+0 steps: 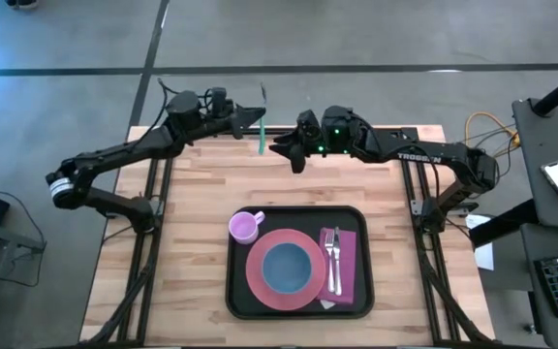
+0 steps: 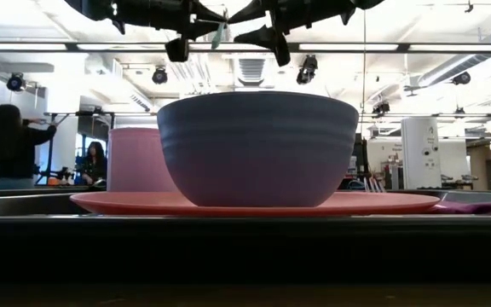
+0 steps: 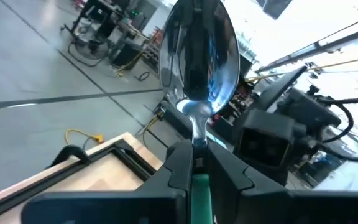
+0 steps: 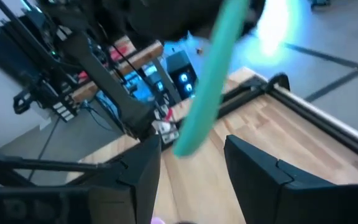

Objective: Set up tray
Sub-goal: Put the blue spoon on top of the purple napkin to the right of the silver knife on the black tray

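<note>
high view:
- tray (image 1: 298, 308): near-middle of the table (image 1: 192, 184), well apart from both grippers
- on tray: pink plate (image 1: 260, 276) with blue bowl (image 1: 287, 269) on it, pink cup (image 1: 244, 227) at the plate's far-left, fork (image 1: 332, 260) on a purple napkin (image 1: 345, 260) to the plate's right
- left gripper (image 1: 256, 118): at the table's far edge, clamped on a spoon (image 1: 263, 136) whose teal handle hangs out of it
- right gripper (image 1: 287, 147): just beside the spoon handle, facing the left gripper

low view:
- bowl (image 2: 257, 149): sits on plate (image 2: 254, 203), cup (image 2: 135, 160) behind on the left
- tray rim (image 2: 245, 228): dark band along the bottom
- arms: both high above the dishes, meeting near the top centre, spoon between them
- room: people (image 2: 11, 145) far behind, not at the table

left wrist view:
- left gripper (image 3: 196, 163): fingers (image 3: 178, 163) pinched on the spoon (image 3: 199, 56) at its neck, bowl end sticking out ahead, teal handle below
- right arm: dark, close beyond the spoon

right wrist view:
- right gripper (image 4: 194, 163): fingers (image 4: 143, 167) part open, holding nothing
- spoon handle (image 4: 211, 74): teal, slanting between and above the fingers, not touched as far as I can tell

progress:
- done: plate, bowl, cup, napkin and fork are on the tray
- left, by my guess: spoon not yet on the tray; looks like a hand-over to the right gripper, then placing it by the fork
- stage: late, about one item to go
</note>
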Available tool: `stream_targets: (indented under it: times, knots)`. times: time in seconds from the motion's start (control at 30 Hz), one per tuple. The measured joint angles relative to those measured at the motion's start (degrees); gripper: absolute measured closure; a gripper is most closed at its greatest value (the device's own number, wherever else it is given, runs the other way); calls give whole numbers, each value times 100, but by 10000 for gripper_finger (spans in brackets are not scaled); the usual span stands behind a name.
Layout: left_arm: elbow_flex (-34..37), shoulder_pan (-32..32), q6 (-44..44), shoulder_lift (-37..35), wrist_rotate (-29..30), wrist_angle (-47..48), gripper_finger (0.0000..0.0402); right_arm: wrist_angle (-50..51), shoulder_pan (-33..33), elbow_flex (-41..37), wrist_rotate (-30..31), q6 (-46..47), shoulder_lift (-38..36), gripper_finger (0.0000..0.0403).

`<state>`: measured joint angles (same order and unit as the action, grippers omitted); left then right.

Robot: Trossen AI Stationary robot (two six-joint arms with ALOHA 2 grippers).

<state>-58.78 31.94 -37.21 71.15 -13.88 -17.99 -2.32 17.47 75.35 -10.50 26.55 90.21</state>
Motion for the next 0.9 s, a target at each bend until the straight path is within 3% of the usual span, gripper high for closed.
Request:
stream_targets:
  times: [0.23,0.53,0.9]
  knots:
    - [-11,-2,-215,259,16,-185,389,-260,0,0,116,-16,0,236]
    - [-15,4,-205,486,703,-181,384,538,-130,-2,1918,677,4,202]
    - [-491,0,-91,1151,637,-100,388,708,-175,31,2082,1001,142,167]
